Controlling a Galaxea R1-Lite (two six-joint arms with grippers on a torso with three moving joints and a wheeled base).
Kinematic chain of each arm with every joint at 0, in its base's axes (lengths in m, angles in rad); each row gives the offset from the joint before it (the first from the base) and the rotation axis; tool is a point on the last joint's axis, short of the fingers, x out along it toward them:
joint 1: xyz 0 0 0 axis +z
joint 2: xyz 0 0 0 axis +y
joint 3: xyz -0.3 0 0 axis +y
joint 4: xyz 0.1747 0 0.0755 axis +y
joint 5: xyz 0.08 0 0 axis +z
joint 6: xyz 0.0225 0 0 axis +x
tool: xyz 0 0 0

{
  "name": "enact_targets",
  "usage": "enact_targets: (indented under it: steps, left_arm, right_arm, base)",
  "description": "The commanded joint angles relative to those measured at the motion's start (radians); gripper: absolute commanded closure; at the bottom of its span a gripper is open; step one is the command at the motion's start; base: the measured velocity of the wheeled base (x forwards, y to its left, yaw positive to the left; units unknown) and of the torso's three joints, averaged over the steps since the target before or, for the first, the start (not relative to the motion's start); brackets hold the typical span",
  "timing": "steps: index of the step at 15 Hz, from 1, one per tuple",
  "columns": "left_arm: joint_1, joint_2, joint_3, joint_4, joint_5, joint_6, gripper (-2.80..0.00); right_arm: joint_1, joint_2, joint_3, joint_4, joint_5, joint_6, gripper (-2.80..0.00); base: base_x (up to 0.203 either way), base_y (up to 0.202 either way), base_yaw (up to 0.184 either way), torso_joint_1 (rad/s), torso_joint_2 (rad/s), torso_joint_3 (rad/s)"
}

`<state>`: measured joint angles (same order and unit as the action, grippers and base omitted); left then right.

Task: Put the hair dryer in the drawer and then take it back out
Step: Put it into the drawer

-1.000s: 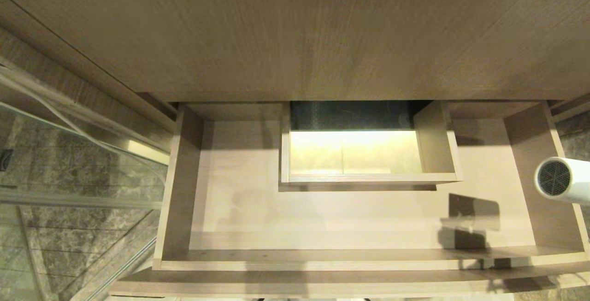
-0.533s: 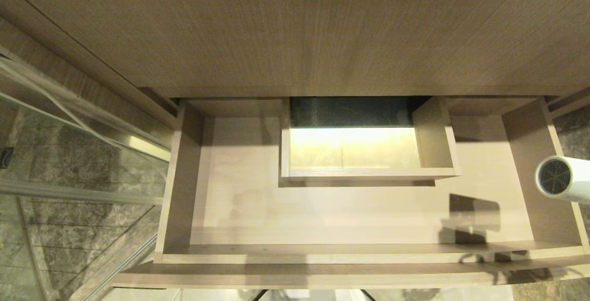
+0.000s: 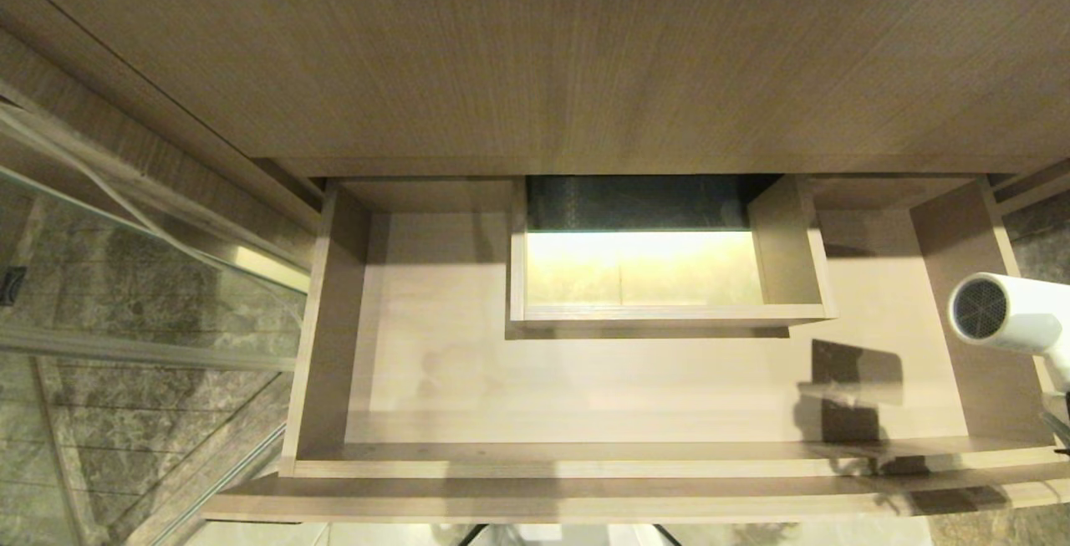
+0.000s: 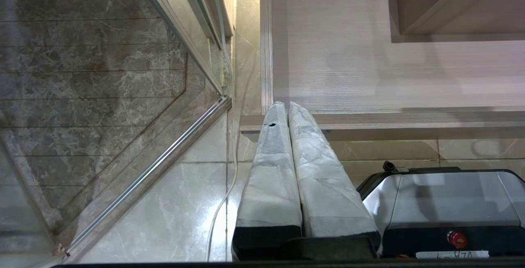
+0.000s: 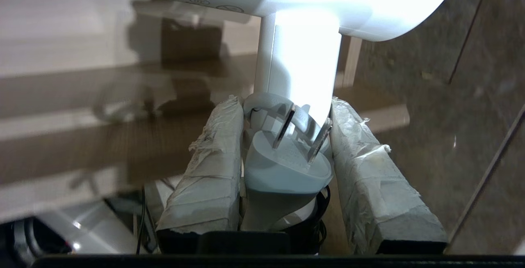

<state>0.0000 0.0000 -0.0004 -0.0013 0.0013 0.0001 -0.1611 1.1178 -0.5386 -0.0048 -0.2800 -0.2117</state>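
Clamped between the right gripper [image 5: 283, 124], two tape-wrapped fingers [image 5: 213, 157] pressing either side of the white handle of the hair dryer [image 5: 301, 54], with a grey two-pin plug [image 5: 287, 165] wedged between the fingers just behind the handle. Straight out past the fingertips, the white barrel, crosswise to the handle. Seen from the head view, barrel [image 3: 1007, 312] held in the air over the right-hand wall of the drawer [image 3: 970, 320], dark mesh grille facing inward across the drawer, not resting on anything. Pulled open below, the drawer's pale wood-grain floor, nothing lying on it, only a dark shadow [image 3: 853, 395] beneath and inward of the dryer. Further back, the boxed cut-out [image 3: 790, 249] at the middle rear, then the cabinet top [image 3: 535, 53]. Off to the other side, left gripper [image 4: 285, 108] parked low in front of the drawer's left front corner, wrapped fingers pressed together and holding nothing, marble floor tiles [image 4: 82, 75] and a glass panel rail [image 4: 151, 173] beyond.
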Motion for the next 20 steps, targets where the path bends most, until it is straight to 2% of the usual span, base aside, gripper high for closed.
enact_targets:
  steps: [1, 6, 10, 16, 20]
  left_arm:
    - [0.0, 0.0, 0.0, 0.0, 0.0, 0.0, 0.0]
    - [0.0, 0.0, 0.0, 0.0, 0.0, 0.0, 0.0]
    - [0.0, 0.0, -0.001, 0.0, 0.0, 0.0, 0.0]
    - [0.0, 0.0, -0.001, 0.0, 0.0, 0.0, 0.0]
    - [0.0, 0.0, 0.0, 0.0, 0.0, 0.0, 0.0]
  right_arm:
    - [-0.001, 0.102, -0.01, -0.042, -0.002, -0.008, 0.0]
    - [-0.001, 0.309, -0.04, -0.244, -0.001, -0.058, 0.0]
    - [-0.003, 0.522, -0.114, -0.407, -0.002, -0.106, 0.0]
    - [-0.002, 0.758, -0.271, -0.493, -0.001, -0.123, 0.0]
    - [-0.002, 0.865, -0.334, -0.549, 0.002, -0.174, 0.0]
  base:
    - [0.0, 0.0, 0.0, 0.0, 0.0, 0.0]
    - [0.0, 0.0, 0.0, 0.0, 0.0, 0.0]
    - [0.0, 0.0, 0.0, 0.0, 0.0, 0.0]
    - [0.0, 0.0, 0.0, 0.0, 0.0, 0.0]
    - [0.0, 0.0, 0.0, 0.0, 0.0, 0.0]
